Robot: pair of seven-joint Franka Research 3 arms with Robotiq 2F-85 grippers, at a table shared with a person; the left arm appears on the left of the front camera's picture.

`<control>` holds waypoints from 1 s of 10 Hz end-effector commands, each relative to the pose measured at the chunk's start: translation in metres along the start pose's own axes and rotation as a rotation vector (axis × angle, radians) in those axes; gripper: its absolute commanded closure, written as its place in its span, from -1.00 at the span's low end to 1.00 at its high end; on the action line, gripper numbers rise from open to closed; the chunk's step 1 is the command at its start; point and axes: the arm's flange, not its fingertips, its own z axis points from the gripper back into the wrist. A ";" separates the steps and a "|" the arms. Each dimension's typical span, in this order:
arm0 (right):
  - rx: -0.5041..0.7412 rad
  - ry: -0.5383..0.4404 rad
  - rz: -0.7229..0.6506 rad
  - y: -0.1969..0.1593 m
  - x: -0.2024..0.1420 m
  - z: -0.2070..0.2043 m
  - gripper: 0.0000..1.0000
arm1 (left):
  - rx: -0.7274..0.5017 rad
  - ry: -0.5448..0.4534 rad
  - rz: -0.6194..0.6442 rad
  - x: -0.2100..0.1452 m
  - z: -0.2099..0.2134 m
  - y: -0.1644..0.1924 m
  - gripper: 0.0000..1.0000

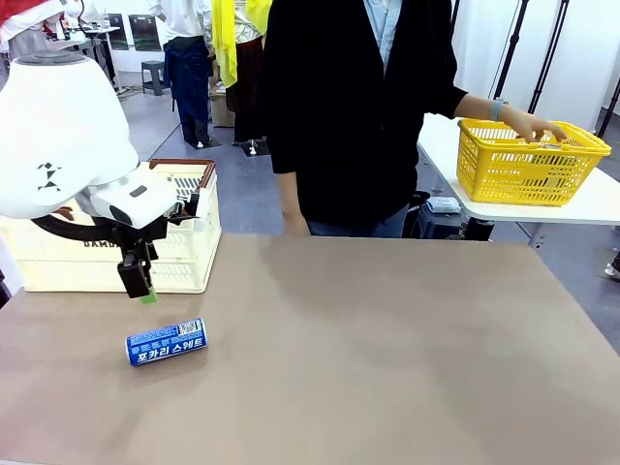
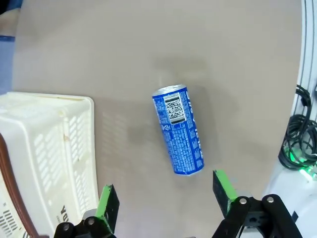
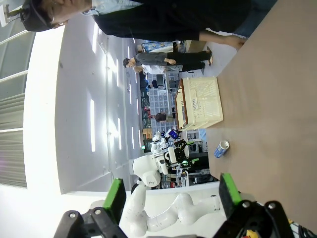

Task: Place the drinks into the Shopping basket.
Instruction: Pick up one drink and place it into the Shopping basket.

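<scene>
item: blue can (image 2: pixel 178 130), lying on its side on the table (image 2: pixel 237 74). it sits just ahead of the wide-open, empty jaws of the left gripper (image 2: pixel 163 191). probably light and thin-walled, smooth, apt to roll; best pinched across mid-body. shopping basket (image 2: pixel 49 144) lies outside one finger. right gripper (image 3: pixel 171 186) is open too.

I see a robot lab dressed as a shop: black stands (image 1: pixel 560 53) and a yellow basket (image 1: pixel 523 160) on a side table (image 1: pixel 601 208), far beyond my left gripper (image 1: pixel 142 286).
</scene>
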 end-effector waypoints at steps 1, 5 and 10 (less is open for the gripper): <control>0.000 0.010 0.008 0.002 -0.004 0.001 -1.00 | -0.012 -0.055 -0.014 0.003 -0.012 0.009 -1.00; 0.000 0.010 0.008 0.002 -0.004 0.001 -1.00 | -0.008 -0.114 -0.074 -0.008 -0.075 0.004 -1.00; 0.000 0.010 0.008 0.002 -0.004 0.001 -1.00 | -0.106 0.004 -0.093 -0.013 -0.130 -0.016 -1.00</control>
